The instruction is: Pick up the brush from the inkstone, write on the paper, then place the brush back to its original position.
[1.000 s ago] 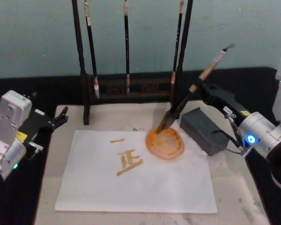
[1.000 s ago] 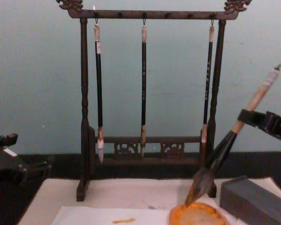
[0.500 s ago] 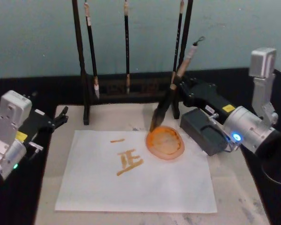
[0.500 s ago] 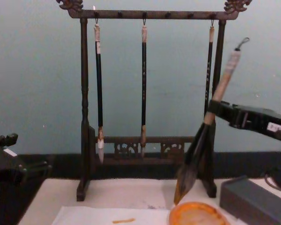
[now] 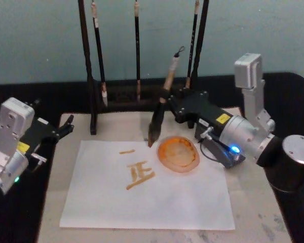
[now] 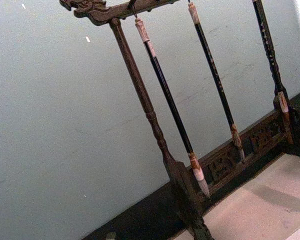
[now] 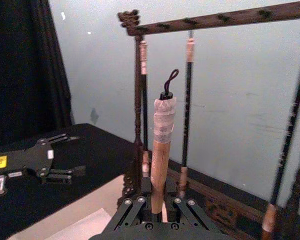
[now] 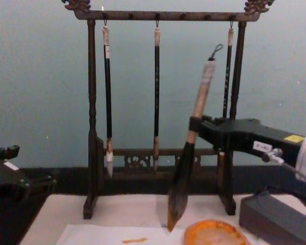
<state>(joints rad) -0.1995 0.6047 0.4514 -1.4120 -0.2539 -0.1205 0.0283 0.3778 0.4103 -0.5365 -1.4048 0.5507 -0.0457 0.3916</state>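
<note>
Clamped on the brush [image 5: 156, 122], the right pincer [image 5: 168, 103] should lower the tip gently onto the paper [image 5: 142, 202] near its strokes [image 5: 140, 175]; the left pincer [image 5: 65, 127] idles left of the paper.

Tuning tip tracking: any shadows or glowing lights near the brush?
Chest view: a soft shadow falls on the mat beside the brush tip. Head view: a blue light glows behind the right gripper holding the brush; the left gripper sits at the mat's left.

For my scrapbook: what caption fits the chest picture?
Right pincer holds the brush nearly upright, tip down near the paper.
</note>
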